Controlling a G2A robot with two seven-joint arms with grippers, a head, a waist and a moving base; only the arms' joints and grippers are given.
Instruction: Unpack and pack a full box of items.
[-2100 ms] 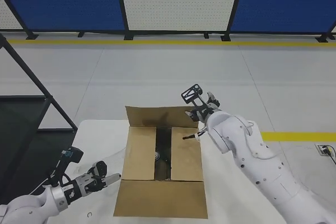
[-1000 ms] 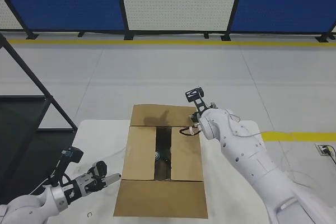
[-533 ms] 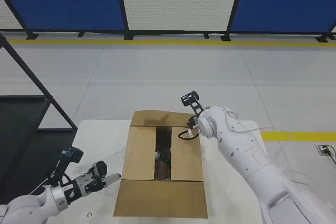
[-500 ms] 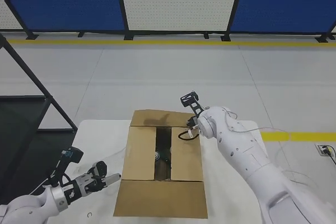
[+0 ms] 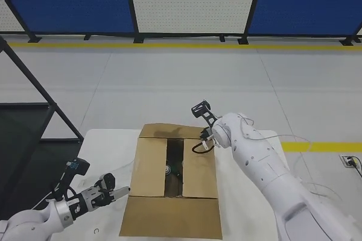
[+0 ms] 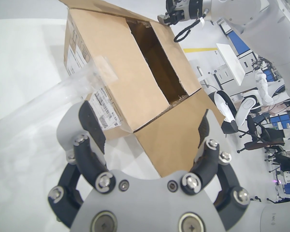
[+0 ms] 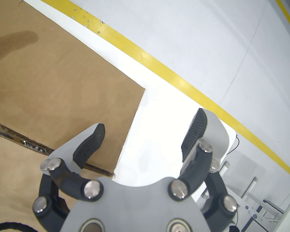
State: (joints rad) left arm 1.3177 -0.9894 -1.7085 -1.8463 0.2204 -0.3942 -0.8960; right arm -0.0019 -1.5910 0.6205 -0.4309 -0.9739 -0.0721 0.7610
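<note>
A brown cardboard box (image 5: pixel 172 181) stands on the white table (image 5: pixel 108 156). Its two side flaps lie nearly flat, and a dark gap (image 5: pixel 174 169) between them shows items inside. The far flap (image 5: pixel 169 130) and the near flap (image 5: pixel 172 218) fold outward. My right gripper (image 5: pixel 204 130) is open at the box's far right corner, with one finger (image 7: pixel 89 146) over the crease of the far flap (image 7: pixel 50 78). My left gripper (image 5: pixel 111 194) is open and empty, low beside the box's near left side (image 6: pixel 125 73).
A black metal rack (image 5: pixel 24 120) stands to the left of the table. A strip of clear tape (image 6: pixel 87 73) hangs off the box's labelled side. A yellow floor line (image 7: pixel 159 66) runs past the table's far edge.
My right gripper has moved left and down to the box's far right corner, and the far flap has tipped lower. The left arm has stayed still.
</note>
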